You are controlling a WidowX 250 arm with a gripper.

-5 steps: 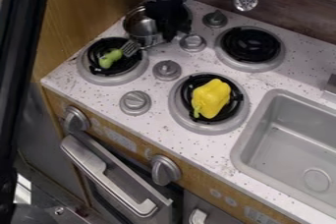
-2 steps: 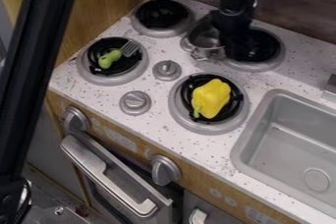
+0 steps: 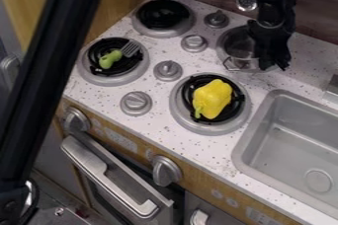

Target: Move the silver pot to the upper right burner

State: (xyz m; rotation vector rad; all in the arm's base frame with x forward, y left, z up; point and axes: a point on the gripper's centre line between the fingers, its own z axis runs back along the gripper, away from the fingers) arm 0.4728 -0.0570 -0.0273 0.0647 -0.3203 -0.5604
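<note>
Your silver pot (image 3: 238,47), over the upper right burner (image 3: 251,69)
You see it upright, round and open-topped

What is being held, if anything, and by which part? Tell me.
That cannot be told for sure: the hand covers the silver pot's side toward the picture's right, hiding the spot where it would grip.

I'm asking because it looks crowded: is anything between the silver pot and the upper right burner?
Nothing visible is in the way: the silver pot is over the upper right burner, next to the gripper. The yellow pepper sits off to the front.
</note>
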